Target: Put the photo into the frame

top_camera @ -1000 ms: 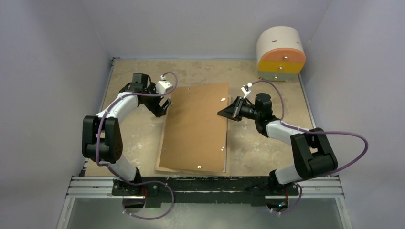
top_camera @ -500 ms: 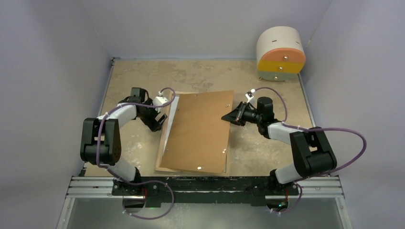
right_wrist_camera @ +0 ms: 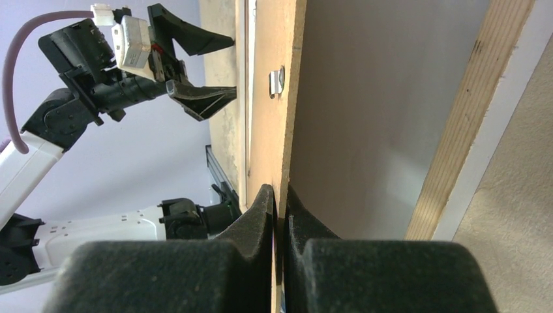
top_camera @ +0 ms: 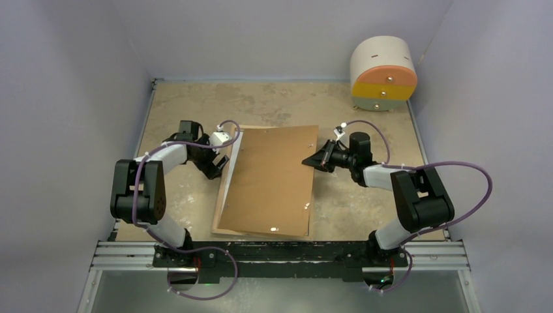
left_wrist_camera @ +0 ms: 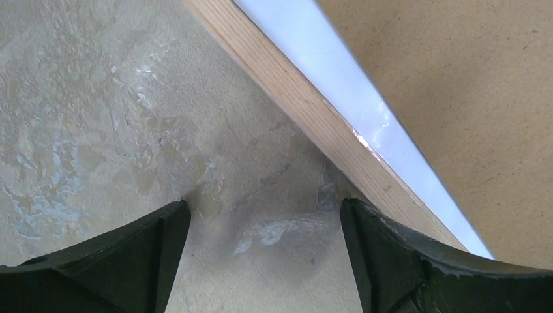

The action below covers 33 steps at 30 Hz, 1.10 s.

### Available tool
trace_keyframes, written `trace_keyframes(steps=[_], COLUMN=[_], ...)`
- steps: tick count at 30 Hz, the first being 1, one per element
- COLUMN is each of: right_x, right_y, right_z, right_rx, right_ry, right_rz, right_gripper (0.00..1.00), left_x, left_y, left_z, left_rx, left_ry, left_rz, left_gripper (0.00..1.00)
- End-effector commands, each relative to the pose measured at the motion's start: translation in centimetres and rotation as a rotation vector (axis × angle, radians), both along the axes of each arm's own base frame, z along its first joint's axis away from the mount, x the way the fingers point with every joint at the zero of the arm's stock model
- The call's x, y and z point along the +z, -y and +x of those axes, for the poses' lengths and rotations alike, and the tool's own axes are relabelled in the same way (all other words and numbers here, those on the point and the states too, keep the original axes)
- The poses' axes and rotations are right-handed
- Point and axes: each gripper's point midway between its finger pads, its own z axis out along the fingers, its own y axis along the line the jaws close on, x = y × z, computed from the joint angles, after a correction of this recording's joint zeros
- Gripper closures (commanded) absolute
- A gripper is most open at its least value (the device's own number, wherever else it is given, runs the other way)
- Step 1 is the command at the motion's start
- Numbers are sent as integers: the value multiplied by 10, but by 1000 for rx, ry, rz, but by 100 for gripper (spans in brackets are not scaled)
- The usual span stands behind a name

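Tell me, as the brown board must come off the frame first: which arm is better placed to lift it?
Right. The right gripper is shut on the edge of the board, which is raised off the frame. The left gripper hangs open above the table beside the frame, holding nothing.

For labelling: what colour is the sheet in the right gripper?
The hardboard sheet is plain brown; top external view.

Soft, even, fairly bright light with faint shadows; overhead view sharp, near fingers point(right_wrist_camera: 195, 261) blurred in right wrist view.
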Motion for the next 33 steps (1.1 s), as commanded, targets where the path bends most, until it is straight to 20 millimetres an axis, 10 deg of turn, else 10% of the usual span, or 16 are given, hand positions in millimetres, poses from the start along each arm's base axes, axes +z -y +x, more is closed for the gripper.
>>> trace_keyframes(steps=[1, 26, 33], right_x=[10, -17, -32], right_y=[-6, -38, -37], right_z=[12, 17, 13], right_rx=[51, 131, 115], right_ry=[130, 104, 56], right_rz=[-25, -130, -237], right_gripper=[100, 91, 60], left_x=[-10, -12, -9], left_y=[4, 18, 20], left_z=[0, 7, 6], left_rx=[-10, -39, -39], left_ry=[-19, -29, -28], left_rz=[-19, -52, -59], left_gripper=[10, 17, 17])
